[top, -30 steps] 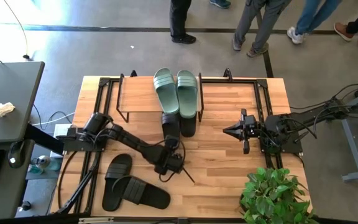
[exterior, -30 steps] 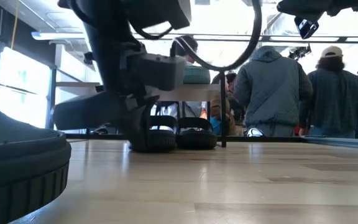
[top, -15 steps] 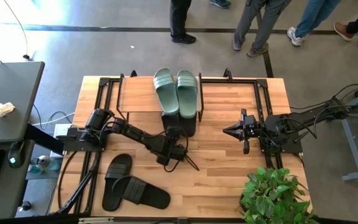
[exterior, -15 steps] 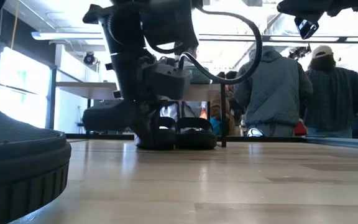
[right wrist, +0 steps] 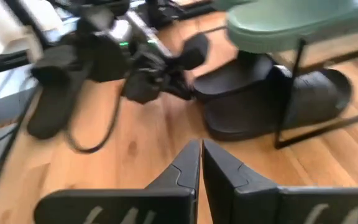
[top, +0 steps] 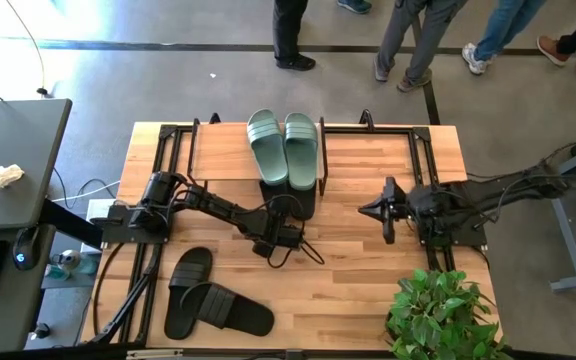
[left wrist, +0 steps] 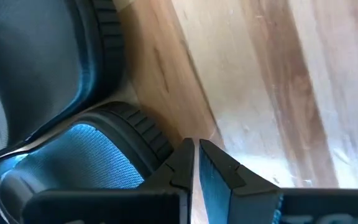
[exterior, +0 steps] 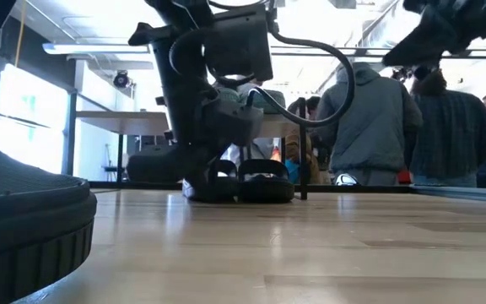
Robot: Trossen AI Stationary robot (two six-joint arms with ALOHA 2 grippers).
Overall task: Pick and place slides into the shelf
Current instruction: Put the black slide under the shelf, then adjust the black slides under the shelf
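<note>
The sage-green pair (top: 284, 146) lies on the shelf's plank top (top: 223, 150). A black pair (top: 303, 200) stands on the table under the plank, heels toward the near edge; it also shows in the low view (exterior: 264, 181). My left gripper (left wrist: 195, 149) is shut, low over the table at the heel of the left slide of that pair (left wrist: 86, 162). Another black pair (top: 190, 272) lies at the table's near left. My right gripper (right wrist: 201, 152) is shut and empty above the table's right half (top: 383, 210). My left gripper lies with the outer side of one shut finger (left wrist: 178, 163) against the heel rim (left wrist: 157, 140) of the left black slide. It comes from the table's left side, pointing toward the shelf. The slide lies flat on the table beside its mate (left wrist: 36, 68).
The shelf's black metal legs (top: 190, 160) stand around the black pair. One loose black slide (exterior: 24, 219) lies close to the low camera. A potted plant (top: 438, 310) stands at the near right corner. People stand beyond the far edge.
My left gripper has gone toward the far edge, up to the shelf. The left black slide has slid before it, farther under the plank, and now lies level with its mate. My right gripper has shifted a little toward the table's left.
</note>
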